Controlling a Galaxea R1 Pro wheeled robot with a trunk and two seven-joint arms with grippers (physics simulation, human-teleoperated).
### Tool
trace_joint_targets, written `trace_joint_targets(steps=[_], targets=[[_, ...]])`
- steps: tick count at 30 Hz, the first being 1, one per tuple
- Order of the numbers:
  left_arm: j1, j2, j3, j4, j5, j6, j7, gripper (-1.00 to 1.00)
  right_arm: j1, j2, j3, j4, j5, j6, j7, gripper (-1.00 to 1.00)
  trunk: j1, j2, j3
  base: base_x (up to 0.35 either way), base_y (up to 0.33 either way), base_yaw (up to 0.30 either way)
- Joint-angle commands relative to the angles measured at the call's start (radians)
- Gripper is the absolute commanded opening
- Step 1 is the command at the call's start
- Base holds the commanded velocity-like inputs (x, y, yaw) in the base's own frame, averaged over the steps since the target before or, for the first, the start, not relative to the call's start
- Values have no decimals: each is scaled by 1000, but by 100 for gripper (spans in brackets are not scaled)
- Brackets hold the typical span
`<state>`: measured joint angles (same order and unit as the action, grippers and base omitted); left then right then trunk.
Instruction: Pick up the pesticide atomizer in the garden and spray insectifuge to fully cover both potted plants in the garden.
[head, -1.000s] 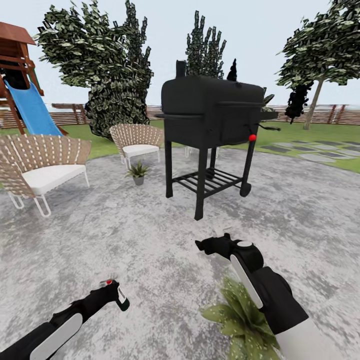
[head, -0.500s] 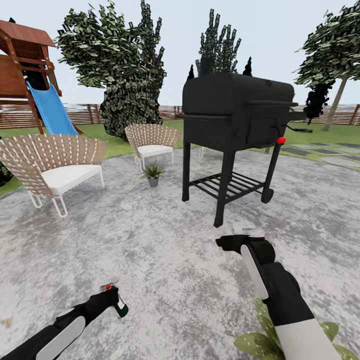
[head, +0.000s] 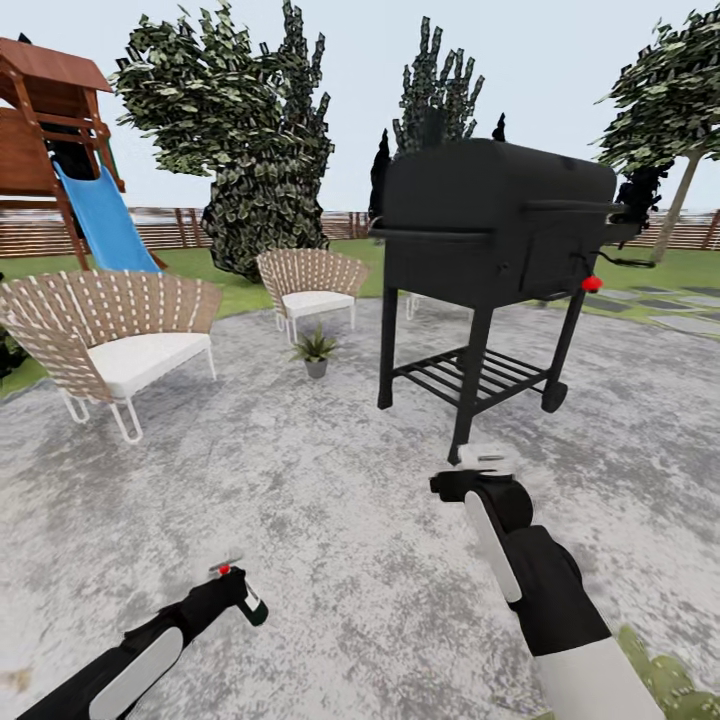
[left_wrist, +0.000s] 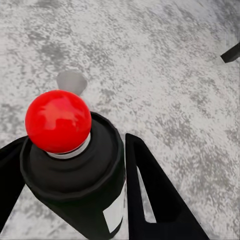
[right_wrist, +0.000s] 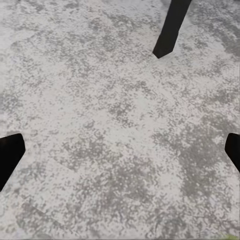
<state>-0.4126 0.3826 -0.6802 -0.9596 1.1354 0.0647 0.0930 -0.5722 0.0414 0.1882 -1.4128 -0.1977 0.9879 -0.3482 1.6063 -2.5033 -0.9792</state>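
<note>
Carrying the pesticide atomizer (left_wrist: 75, 170) low at its side, the left gripper (head: 235, 595) has its two black fingers (left_wrist: 150, 195) pinched around the dark bottle, red cap ball pointing up toward the wrist camera and a pale label patch showing between the fingers. Out ahead, the right gripper (head: 465, 485) hangs over bare grey paving with its fingers spread wide and nothing between them (the right wrist view shows just the two tips at the picture's edges and a grill leg).

Now the targets. One potted plant (head: 316, 350) sits on the paved circle (head: 300, 480) between the far wicker chair (head: 305, 285) and the black grill (head: 495, 260), well apart from the bottle. A few speckled leaves of the second plant (head: 665, 675) peek in at the lower right, just beside the right forearm.

What could go wrong? Plenty, by my reckoning. The far plant is too distant for any spray to land, so firing from this spot would waste it on paving. Rolling in, the base or the right arm could clip the grill's legs, which stand near the path. And that near plant is close to the right elbow; a careless swing might knock it. The nozzle's heading I cannot tell, so the aim could be off.
</note>
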Motion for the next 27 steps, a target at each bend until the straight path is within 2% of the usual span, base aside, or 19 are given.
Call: trace_joint_targets(steps=[1, 9, 11, 12, 14, 17, 19, 22, 25, 27], targets=[[0, -1, -2, 0, 0, 1, 0, -100, 0, 0, 0, 0, 0, 0, 0, 100, 0, 0, 0, 0, 339, 0], [0, -4, -3, 4, 1, 6, 0, -100, 0, 0, -2, 0, 0, 0, 1, 100, 0, 0, 0, 126, 312, 0], [6, -5, -1, 24, 53, -44, -51, -100, 0, 0, -6, -1, 0, 0, 3, 100, 0, 0, 0, 299, 98, 0], [9, -25, -3, 55, 73, -86, -67, -100, 0, -1, -6, -1, 0, -1, 2, 100, 0, 0, 0, 315, 24, 0], [10, -63, -3, 119, 83, -114, -72, -100, 0, -1, -6, 1, -1, -3, 3, 100, 0, 0, 0, 318, 9, 0], [12, -80, -5, 212, 86, -129, -78, -100, 0, -2, -5, 2, -3, -8, 15, 100, 0, 0, 0, 320, 2, 0], [13, -83, -5, 255, 89, -131, -82, -100, 0, -2, -9, 6, -3, -15, 77, 100, 0, 0, 0, 320, 27, 0], [14, -84, -5, 300, 84, -132, -84, -100, 0, -1, -10, 38, -4, -20, 241, 100, 0, 0, 0, 317, 120, 0], [14, -85, -6, 309, 83, -132, -84, -100, 0, 0, -6, 39, 0, -24, 298, 100, 0, 0, 0, 293, 211, 0], [14, -85, -6, 309, 83, -132, -85, -100, 0, 0, -8, 39, -3, -24, 299, 100, 0, 0, 0, 284, 236, 0]])
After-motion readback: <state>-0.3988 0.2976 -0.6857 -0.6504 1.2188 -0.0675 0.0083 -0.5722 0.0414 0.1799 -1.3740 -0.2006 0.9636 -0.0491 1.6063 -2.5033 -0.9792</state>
